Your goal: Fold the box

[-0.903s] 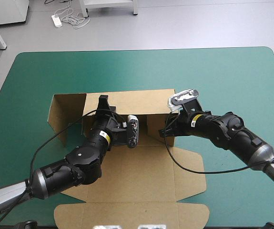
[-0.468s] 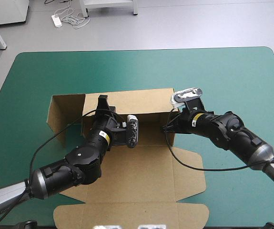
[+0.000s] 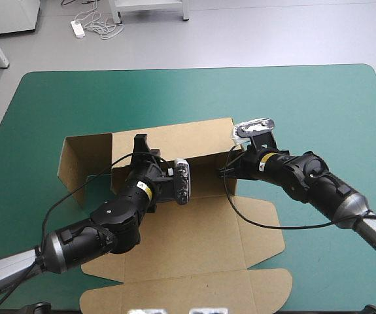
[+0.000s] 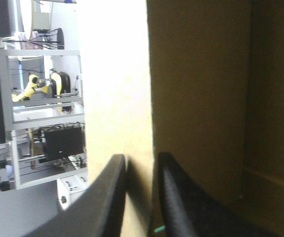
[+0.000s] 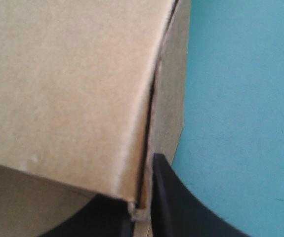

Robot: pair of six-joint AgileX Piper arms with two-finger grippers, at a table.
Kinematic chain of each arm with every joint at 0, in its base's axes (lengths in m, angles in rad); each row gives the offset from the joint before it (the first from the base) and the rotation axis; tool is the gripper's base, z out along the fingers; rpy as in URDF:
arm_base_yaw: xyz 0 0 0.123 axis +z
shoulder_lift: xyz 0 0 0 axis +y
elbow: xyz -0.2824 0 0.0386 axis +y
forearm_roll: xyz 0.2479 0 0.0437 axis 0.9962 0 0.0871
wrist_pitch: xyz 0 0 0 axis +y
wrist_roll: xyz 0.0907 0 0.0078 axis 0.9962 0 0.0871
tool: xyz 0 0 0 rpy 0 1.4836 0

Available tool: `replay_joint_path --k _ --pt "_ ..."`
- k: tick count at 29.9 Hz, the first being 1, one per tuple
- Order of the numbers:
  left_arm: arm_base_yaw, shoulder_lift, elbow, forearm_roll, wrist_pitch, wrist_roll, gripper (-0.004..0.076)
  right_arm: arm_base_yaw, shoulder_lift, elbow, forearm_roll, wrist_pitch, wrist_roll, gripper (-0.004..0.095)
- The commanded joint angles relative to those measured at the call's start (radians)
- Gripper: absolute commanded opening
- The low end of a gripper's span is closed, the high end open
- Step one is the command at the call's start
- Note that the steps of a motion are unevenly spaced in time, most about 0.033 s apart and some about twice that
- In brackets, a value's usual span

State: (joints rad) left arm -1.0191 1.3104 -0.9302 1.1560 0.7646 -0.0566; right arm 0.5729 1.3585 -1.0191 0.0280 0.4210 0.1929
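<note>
Box (image 3: 194, 248) sits mid-table on the teal-green cover (image 3: 318, 104). Left gripper (image 4: 141, 165) is letting go of the raised back wall (image 3: 188, 139), board between its fingers. Right gripper (image 5: 142, 197) nips the wall's end corner. Probably it is steadying the wall for tucking.

High view overhead; wrist views close against box (image 3: 194, 239).

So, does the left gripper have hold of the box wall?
No, the left gripper is letting go of the box, a raised wall's edge loose between its black fingers.
</note>
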Motion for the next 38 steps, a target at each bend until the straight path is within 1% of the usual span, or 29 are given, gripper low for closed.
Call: replay_joint_path --k 1,2,4,9,14,16,19,20,23,26,30,34,36,38 --pt "-0.007 -0.021 -0.045 -0.044 0.023 -0.021 0.03 0.004 -0.016 -0.028 0.025 -0.059 -0.002 0.0" --pt "-0.007 -0.021 -0.055 -0.053 0.045 -0.021 0.0326 0.002 -0.016 -0.028 0.025 -0.059 -0.002 0.0" --pt "-0.007 -0.021 -0.077 -0.061 0.083 -0.021 0.0346 0.002 -0.016 -0.028 0.025 -0.064 0.005 0.0" --pt "-0.056 -0.021 -0.149 -0.086 0.21 -0.001 0.0345 0.002 -0.016 -0.028 0.025 -0.087 0.02 0.0" --pt "-0.15 -0.021 -0.267 -0.255 0.326 0.05 0.0345 0.002 -0.016 -0.028 0.025 -0.107 0.029 0.0" --pt "-0.188 -0.021 -0.324 -0.31 0.397 0.051 0.0345 0.002 -0.016 -0.028 0.025 -0.107 0.029 0.0" --pt "-0.216 -0.021 -0.411 -0.325 0.511 0.051 0.0345 0.002 -0.014 -0.028 0.021 -0.107 0.029 0.0" --pt "-0.216 -0.021 -0.448 -0.334 0.528 0.051 0.0345 0.002 -0.013 -0.028 0.018 -0.105 0.029 0.0" --pt "-0.188 -0.033 -0.549 -0.385 0.526 0.043 0.0342 0.002 -0.011 -0.028 0.018 -0.099 0.029 0.0" --pt "-0.116 -0.035 -0.666 -0.453 0.526 0.043 0.0342 0.002 -0.011 -0.028 0.018 -0.087 0.029 0.0" --pt "0.04 -0.035 -0.768 -0.514 0.526 0.043 0.0342 0.002 -0.011 -0.041 0.016 -0.048 0.037 0.0" --pt "0.241 -0.035 -0.799 -0.574 0.526 0.043 0.0341 0.002 -0.011 -0.062 0.007 -0.014 0.037 -0.0001" --pt "0.371 -0.032 -0.799 -0.663 0.52 0.051 0.0336 0.002 -0.011 -0.082 -0.002 0.018 0.037 -0.0001" --pt "0.504 -0.03 -0.799 -0.775 0.488 0.074 0.0336 0.002 -0.011 -0.1 -0.017 0.049 0.037 -0.0002"
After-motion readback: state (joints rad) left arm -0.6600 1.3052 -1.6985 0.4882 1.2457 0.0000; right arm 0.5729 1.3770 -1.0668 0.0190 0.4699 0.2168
